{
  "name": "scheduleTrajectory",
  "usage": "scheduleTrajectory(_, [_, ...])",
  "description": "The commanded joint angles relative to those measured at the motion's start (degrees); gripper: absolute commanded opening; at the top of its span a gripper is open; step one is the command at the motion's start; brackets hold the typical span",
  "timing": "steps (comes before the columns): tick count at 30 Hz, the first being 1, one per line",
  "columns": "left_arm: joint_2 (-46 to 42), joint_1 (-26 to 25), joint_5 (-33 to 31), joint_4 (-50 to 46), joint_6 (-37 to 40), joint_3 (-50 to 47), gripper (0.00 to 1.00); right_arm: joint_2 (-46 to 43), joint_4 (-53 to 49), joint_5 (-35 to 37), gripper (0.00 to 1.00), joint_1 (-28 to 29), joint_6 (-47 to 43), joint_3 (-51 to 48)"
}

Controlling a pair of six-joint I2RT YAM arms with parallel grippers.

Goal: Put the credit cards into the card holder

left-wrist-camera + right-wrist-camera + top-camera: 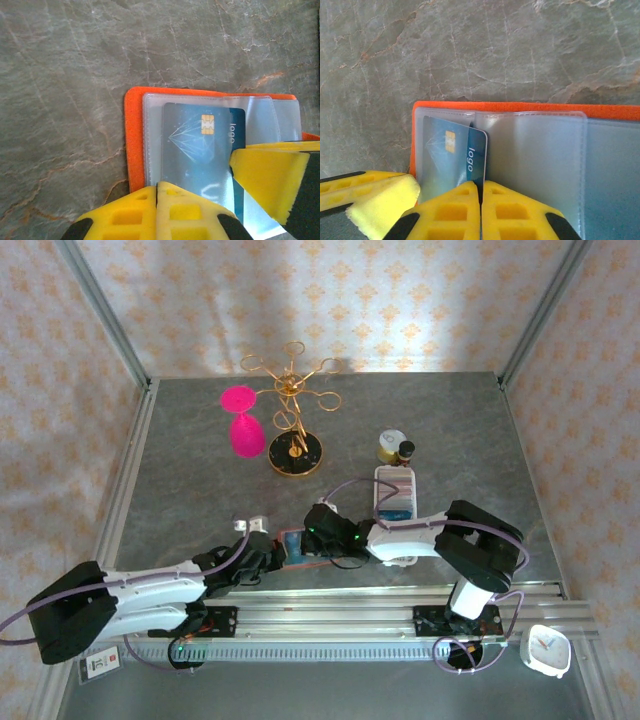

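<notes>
The orange-red card holder [293, 545] lies open at the near edge of the grey table [450, 420], between both grippers. A teal-blue credit card [200, 150] sits partly inside a clear pocket. Right gripper [480, 205]: fingers pressed together, pinching the card's logo end. Left gripper [157, 205]: fingers pressed together at the holder's edge; whether they pinch the pocket cannot be told.

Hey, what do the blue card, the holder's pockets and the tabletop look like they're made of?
Card: glossy plastic, printed, with a metallic chip. Pockets: clear soft vinyl, probably; the card shows through. Tabletop: matte grey veined stone, or a print of it.
</notes>
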Motion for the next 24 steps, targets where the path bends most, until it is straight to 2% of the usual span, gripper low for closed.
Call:
scheduleTrajectory(1, [-1.87,-0.27,-2.81,-4.97,-0.68,0.17,0.06,1.03,-1.28,1.6,0.07,0.43,0.59,-1.18])
scheduleTrajectory(5, [-3.85,-0.22,-3.16,-5.95,-0.5,0.61,0.06,1.03,-1.3,1.75,0.08,0.46,0.56,-1.23])
scheduleTrajectory(10, [-3.59,-0.28,1.51,-1.24,-0.04,0.5,0.05,0.76,-0.85,1.51,0.19,0.47,0.29,-1.27])
scheduleTrajectory(19, [2.91,-0.3,7.18,6.83,0.87,1.28,0.02,-0.97,1.14,0.15,0.16,0.47,0.43,-1.69])
scheduleTrajectory(24, [5.17,-0.25,5.15,5.02,0.59,1.21,0.0,-2.21,0.27,0.92,0.16,0.46,0.32,-1.54])
